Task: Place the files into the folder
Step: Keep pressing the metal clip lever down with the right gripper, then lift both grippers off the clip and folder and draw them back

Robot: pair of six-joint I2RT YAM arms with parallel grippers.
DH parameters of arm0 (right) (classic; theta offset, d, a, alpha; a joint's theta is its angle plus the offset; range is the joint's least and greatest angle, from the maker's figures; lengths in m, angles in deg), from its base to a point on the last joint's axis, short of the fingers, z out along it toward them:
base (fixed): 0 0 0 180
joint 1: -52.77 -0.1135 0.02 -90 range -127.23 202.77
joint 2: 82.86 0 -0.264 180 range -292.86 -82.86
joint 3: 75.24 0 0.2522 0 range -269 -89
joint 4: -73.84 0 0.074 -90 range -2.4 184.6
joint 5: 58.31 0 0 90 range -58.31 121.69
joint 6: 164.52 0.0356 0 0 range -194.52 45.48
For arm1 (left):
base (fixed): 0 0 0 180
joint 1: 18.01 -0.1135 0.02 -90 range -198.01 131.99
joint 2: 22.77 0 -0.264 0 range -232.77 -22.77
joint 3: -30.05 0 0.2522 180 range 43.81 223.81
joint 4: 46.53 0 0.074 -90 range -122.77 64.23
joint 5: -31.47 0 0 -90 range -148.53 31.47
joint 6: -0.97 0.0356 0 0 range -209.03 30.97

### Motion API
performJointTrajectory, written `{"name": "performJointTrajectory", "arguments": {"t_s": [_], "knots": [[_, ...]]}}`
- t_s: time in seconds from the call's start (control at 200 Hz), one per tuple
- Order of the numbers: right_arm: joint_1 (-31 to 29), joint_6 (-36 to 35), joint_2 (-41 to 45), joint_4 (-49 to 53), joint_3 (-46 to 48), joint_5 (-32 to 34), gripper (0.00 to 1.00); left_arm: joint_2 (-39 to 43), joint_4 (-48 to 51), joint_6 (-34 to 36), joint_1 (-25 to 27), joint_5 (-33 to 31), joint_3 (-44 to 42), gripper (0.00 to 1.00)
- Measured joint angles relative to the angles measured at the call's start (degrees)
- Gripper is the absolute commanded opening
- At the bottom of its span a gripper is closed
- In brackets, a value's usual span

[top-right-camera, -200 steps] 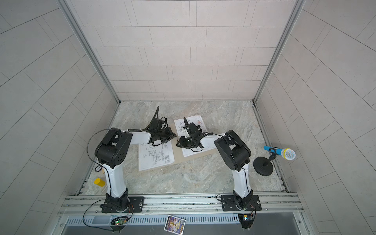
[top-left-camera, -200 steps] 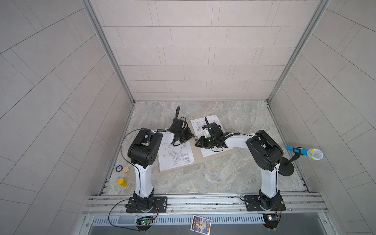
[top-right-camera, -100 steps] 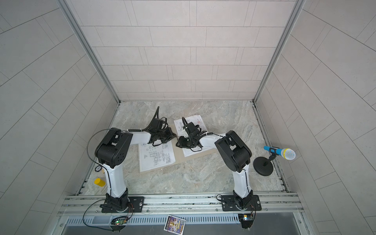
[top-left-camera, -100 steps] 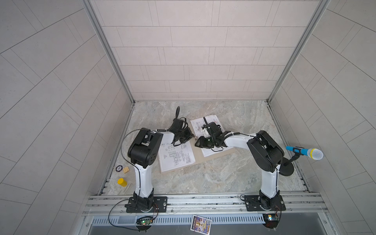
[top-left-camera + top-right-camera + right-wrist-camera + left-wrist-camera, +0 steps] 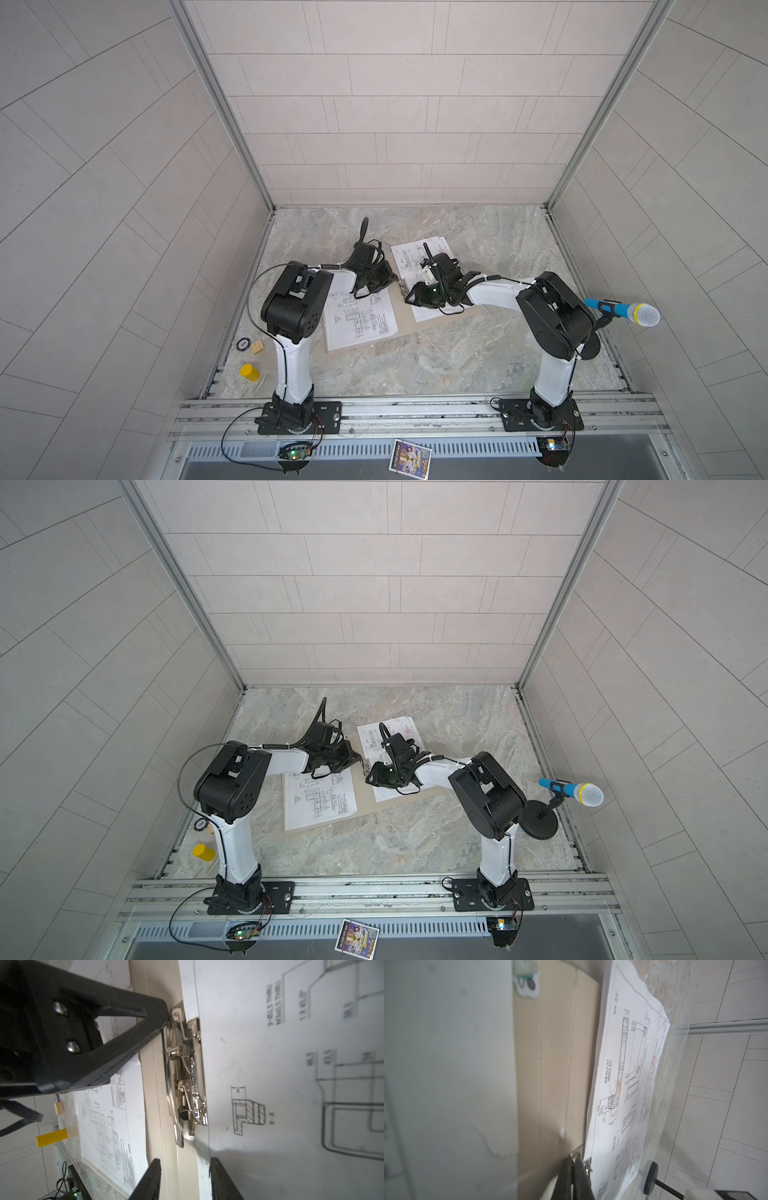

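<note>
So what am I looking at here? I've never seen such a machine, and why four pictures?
A robot's left arm and right arm stand on a rail at the table's edge. Two pictures look down from two overhead cameras; the two close-ups come from a camera on each arm's wrist. On the table lies an open folder, with printed sheets on both halves and a metal clip at its spine. Each arm ends in jaws. The left jaws are shut, their tip against the clip's end. The right jaws stand open over a sheet's edge near the clip, gripping nothing.
</note>
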Motion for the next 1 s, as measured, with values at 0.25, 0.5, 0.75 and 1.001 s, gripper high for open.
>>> {"name": "performJointTrajectory", "arguments": {"t_s": [0.25, 0.5, 0.75, 1.001], "knots": [[2.08, 0.85, 3.23, -3.21, 2.73, -0.04, 0.38, -0.15, 0.96, 1.42, -0.02, 1.73, 0.76, 0.04], [3.63, 0.92, 3.8, -4.11, 3.78, -0.61, 0.34, -1.22, 1.84, 2.58, 0.0, 3.63, 2.27, 0.05], [3.89, 0.26, 3.85, -4.76, 4.76, -1.07, 0.41, -1.75, 4.09, 4.74, 0.0, 4.76, 4.24, 0.23], [10.38, -3.76, 8.44, -2.8, 7.48, -1.01, 0.53, -1.64, 8.15, 7.98, -0.02, 4.68, 7.28, 0.52]]}}
